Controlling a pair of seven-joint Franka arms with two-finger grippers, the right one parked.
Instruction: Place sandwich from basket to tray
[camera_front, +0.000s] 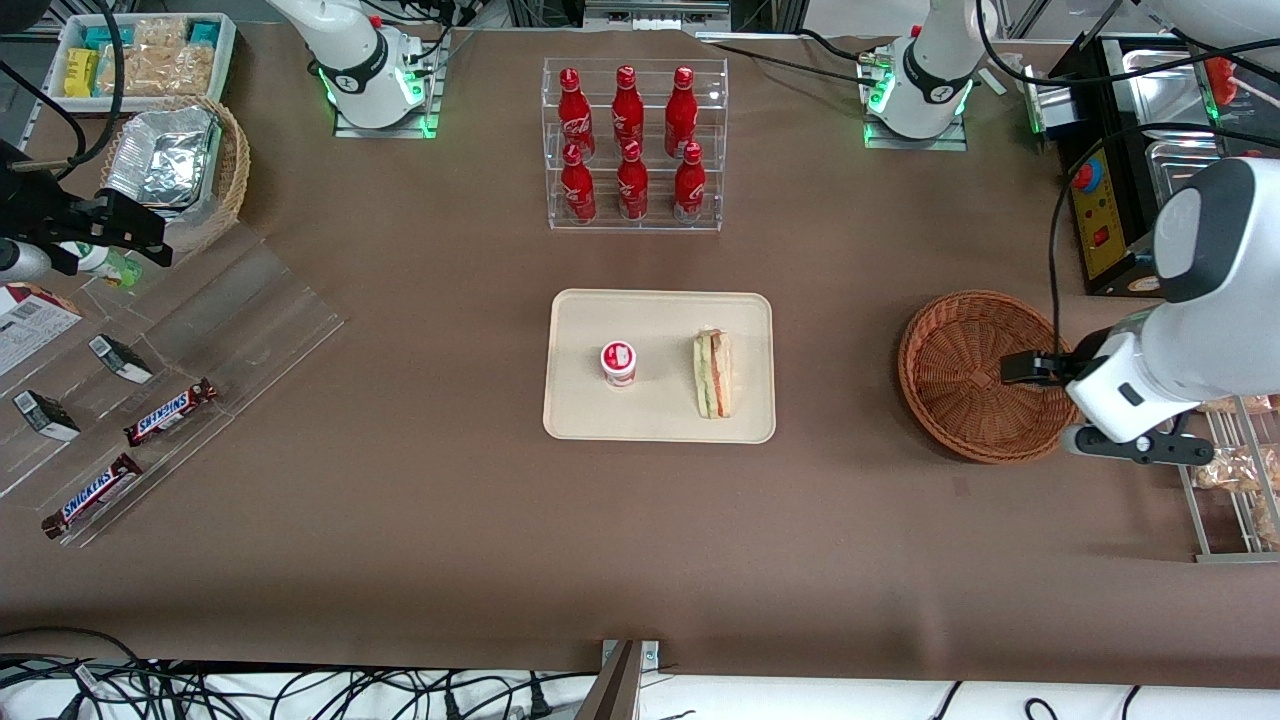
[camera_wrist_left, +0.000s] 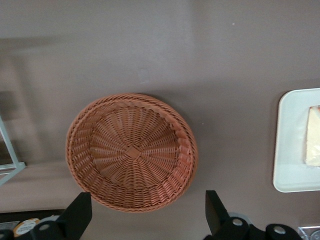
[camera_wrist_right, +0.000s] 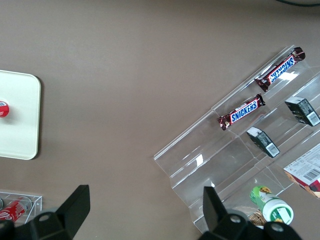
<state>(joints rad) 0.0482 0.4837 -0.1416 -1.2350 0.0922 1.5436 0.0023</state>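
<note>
The sandwich (camera_front: 713, 373), a wedge of white bread with green and red filling, lies on the beige tray (camera_front: 660, 420) beside a small red-and-white cup (camera_front: 618, 362). Its pale edge also shows in the left wrist view (camera_wrist_left: 313, 142) on the tray's corner (camera_wrist_left: 290, 170). The reddish-brown wicker basket (camera_front: 965, 380) is empty; the left wrist view shows its bare woven bottom (camera_wrist_left: 131, 152). My left gripper (camera_front: 1025, 368) hangs open and empty above the basket's rim at the working arm's end; its black fingers (camera_wrist_left: 80, 212) stand wide apart in the wrist view.
A clear rack of red bottles (camera_front: 632, 145) stands farther from the camera than the tray. Clear shelves with Snickers bars (camera_front: 170, 412) and a tan basket with foil (camera_front: 170, 165) lie toward the parked arm's end. A wire rack with snack bags (camera_front: 1235, 470) is beside the basket.
</note>
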